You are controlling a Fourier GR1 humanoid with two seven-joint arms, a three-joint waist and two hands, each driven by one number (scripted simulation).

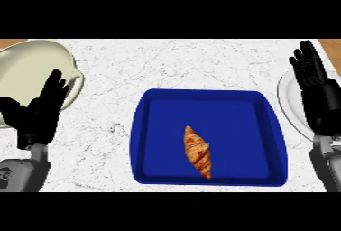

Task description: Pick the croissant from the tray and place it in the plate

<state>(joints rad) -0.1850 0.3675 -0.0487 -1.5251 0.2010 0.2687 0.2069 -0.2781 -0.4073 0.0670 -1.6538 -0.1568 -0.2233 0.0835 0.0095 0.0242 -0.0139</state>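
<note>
While both hands are idling at the edges of the head view, the croissant (198, 151) is lying inside the blue tray (153, 135), approx. centre w/ a lean toward the tray's near side, pointed ends running near-to-far. It's sitting between the two hands, well apart from each, nothing touching it. Left hand (39, 113) is resting w/ fingers straight & pointing up, spread out, holding nothing; it's overlapping the near-right rim of a cream bowl (33, 58), whose contents aren't showing. Right hand (316, 85) is likewise resting fingers-up & relaxed, gripping nothing, and is covering most of the white plate (286, 101), which is peeking out on the hand's inner side, just beside the tray's right edge. All's sitting on the marble counter (173, 63).
</note>
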